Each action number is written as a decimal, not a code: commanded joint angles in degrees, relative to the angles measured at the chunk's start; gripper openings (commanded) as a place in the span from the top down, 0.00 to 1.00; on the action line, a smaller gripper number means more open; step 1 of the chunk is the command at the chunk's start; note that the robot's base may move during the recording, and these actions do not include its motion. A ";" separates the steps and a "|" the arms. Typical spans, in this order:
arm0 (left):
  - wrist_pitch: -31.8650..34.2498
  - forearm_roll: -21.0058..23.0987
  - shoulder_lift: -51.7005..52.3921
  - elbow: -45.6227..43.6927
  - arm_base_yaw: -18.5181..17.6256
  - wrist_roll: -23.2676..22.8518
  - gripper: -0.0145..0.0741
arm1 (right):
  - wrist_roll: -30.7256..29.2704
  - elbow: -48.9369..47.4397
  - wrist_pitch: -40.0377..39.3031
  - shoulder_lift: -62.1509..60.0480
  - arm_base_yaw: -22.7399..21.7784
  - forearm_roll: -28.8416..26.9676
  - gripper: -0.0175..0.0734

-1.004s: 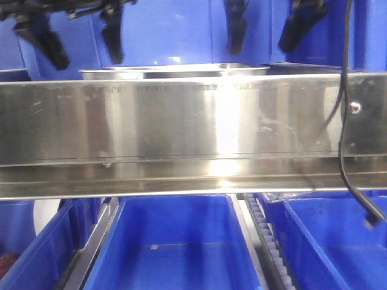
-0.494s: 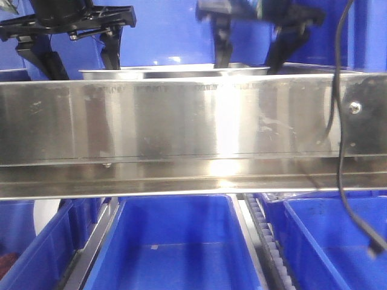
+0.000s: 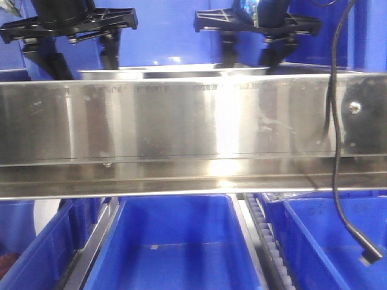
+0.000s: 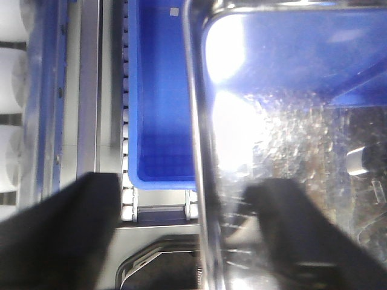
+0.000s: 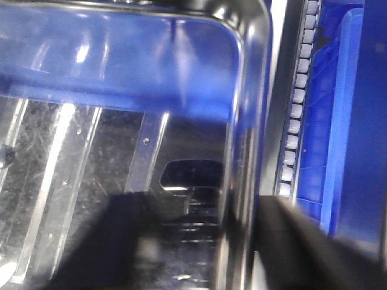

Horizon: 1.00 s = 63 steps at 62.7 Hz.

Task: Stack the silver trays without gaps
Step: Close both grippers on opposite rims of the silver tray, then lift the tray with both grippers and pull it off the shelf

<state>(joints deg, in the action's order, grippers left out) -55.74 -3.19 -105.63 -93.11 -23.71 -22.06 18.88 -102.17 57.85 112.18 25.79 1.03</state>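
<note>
Both spread wide, holding nothing: left gripper (image 3: 83,63) astride left rim of silver tray (image 3: 175,72), right gripper (image 3: 250,59) astride right rim, beyond shelf rail (image 3: 181,121). Grasp pending; next, pinch both rims evenly.

All blue back here: a blue wall (image 3: 169,30) up top and blue bins (image 3: 175,241) in a row below, with a roller track (image 3: 269,248) between two of them. A wide scuffed steel rail (image 3: 181,121) cuts across the middle, screw (image 3: 355,107) near its right end, bright glare right of centre. A black cable (image 3: 334,169) dangles in front on the right.
</note>
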 commanded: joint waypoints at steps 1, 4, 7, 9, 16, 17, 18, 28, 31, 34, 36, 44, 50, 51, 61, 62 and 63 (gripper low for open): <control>2.04 -0.11 2.46 -2.00 -0.02 -0.50 0.63 | -0.45 -1.95 -0.64 -3.43 0.02 0.30 0.64; 2.04 -0.11 2.46 -2.00 -0.02 -0.50 0.69 | -0.45 -1.95 -0.43 -3.43 0.02 0.30 0.70; 2.04 -0.11 2.35 -2.00 -0.02 -0.50 0.77 | -0.45 -1.95 -0.31 -3.43 0.02 0.30 0.76; 1.91 -0.11 2.12 -2.00 -0.02 -0.50 0.83 | -0.39 -1.95 -0.25 -3.43 0.02 0.30 0.75; 1.78 -0.11 1.64 -2.00 -0.02 -0.37 0.88 | -0.39 -1.95 0.13 -3.51 0.02 0.30 0.74; 1.70 -0.11 1.59 -2.00 -0.02 -0.37 0.88 | -0.39 -1.95 0.19 -3.63 0.02 0.30 0.74; 1.70 0.00 1.59 -2.00 -0.02 -0.37 0.88 | -0.39 -1.95 0.18 -3.63 0.02 0.30 0.74; 0.77 0.00 1.83 -2.00 -0.02 -0.25 0.88 | -0.27 -1.95 -0.08 -4.87 0.02 0.35 0.74; 0.21 0.00 2.09 -2.00 -0.02 -0.12 0.88 | -0.21 -2.00 -0.08 -5.56 0.02 0.35 0.74; -0.44 -0.11 2.48 -2.12 -0.02 0.01 0.88 | -0.21 -2.00 -0.03 -6.21 0.02 0.35 0.74; -0.85 -0.24 3.08 -2.12 -0.02 0.01 0.88 | -0.17 -2.00 0.04 -6.88 0.02 0.35 0.74; -1.70 -1.74 5.80 -2.22 -0.02 0.09 0.88 | -0.17 -2.00 0.25 -9.52 0.02 0.59 0.74; -2.01 -2.90 8.46 -2.22 -0.02 0.09 0.88 | -0.17 -2.00 0.61 -11.60 0.02 0.58 0.74; -2.09 -3.06 8.92 -2.22 -0.02 0.09 0.88 | -0.17 -2.00 0.68 -11.97 0.02 0.58 0.74; -3.56 -3.43 13.28 -2.22 -0.35 1.60 0.88 | -0.17 -2.00 1.85 -15.22 0.42 1.19 0.74; -3.78 -3.57 13.67 -2.22 -0.37 1.60 0.88 | -0.17 -1.94 1.97 -15.46 0.56 1.49 0.74; -4.04 -4.04 14.18 -2.22 -0.68 1.60 0.88 | -0.17 -1.94 2.18 -15.94 0.85 2.04 0.74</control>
<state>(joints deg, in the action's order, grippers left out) -59.05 -3.56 -96.40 -93.32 -23.78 -21.98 19.85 -102.23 61.66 101.62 26.06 0.32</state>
